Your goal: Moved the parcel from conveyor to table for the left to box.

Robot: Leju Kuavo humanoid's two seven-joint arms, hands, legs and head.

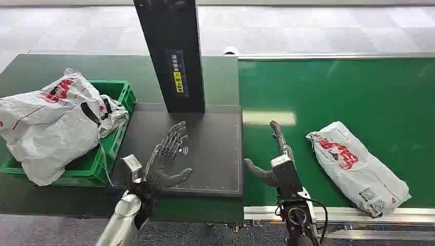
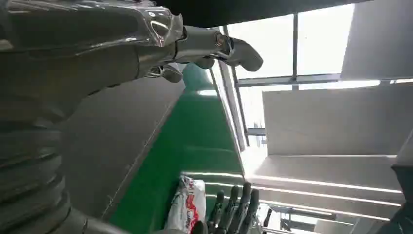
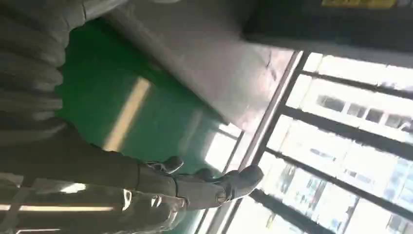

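White parcel lies on the green conveyor just beside the empty, spread-fingered right hand; left hand also spread, empty.

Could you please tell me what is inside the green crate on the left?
The green crate holds a crumpled white parcel bag with red print, spilling over its near rim. The bag covers most of the interior, so anything beneath it is hidden.

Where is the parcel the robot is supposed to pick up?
In the head view, the parcel lies on the green conveyor belt, just right of the open right hand.
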